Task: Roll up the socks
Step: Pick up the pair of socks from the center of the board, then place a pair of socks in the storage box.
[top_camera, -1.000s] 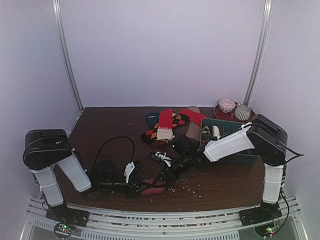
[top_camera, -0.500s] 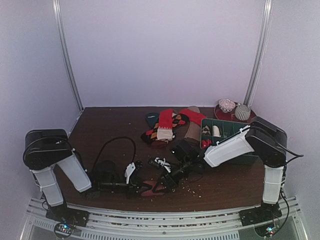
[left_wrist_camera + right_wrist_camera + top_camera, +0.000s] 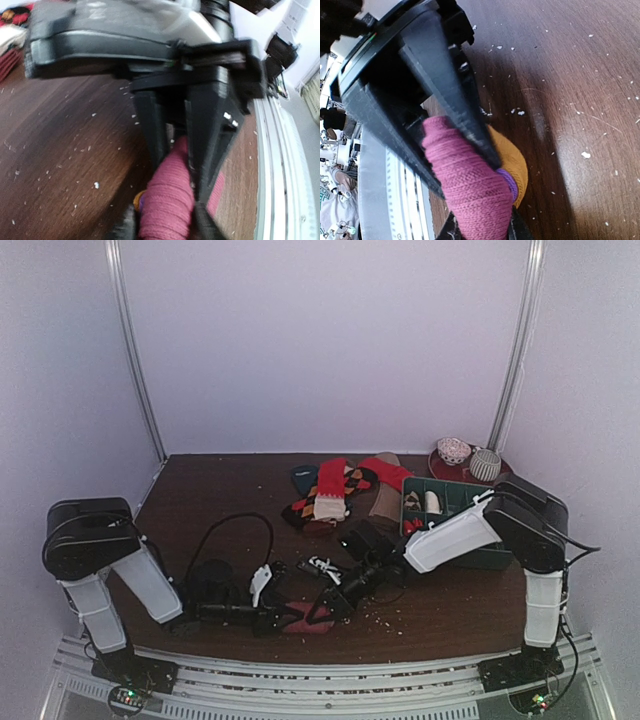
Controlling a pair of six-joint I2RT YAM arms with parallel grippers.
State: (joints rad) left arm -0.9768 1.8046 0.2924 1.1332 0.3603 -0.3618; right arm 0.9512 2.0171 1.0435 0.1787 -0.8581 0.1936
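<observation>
Near the front edge of the dark wooden table (image 3: 200, 495), my right gripper (image 3: 467, 180) has dropped closer than a second ago and clamped the magenta knitted sock with orange toe (image 3: 475, 202); my left gripper (image 3: 182, 182) pinches that same sock, bunched between both sets of jaws.

My left claw (image 3: 181, 175) pinches a magenta knit sock (image 3: 167, 207) between its two dark fingers (image 3: 152, 130), low over a brown wooden table (image 3: 60, 145) flecked with white specks (image 3: 96, 185). An orange-and-purple edge shows at the sock's lower left. A pale metal rail (image 3: 275, 170) runs along the right.
</observation>
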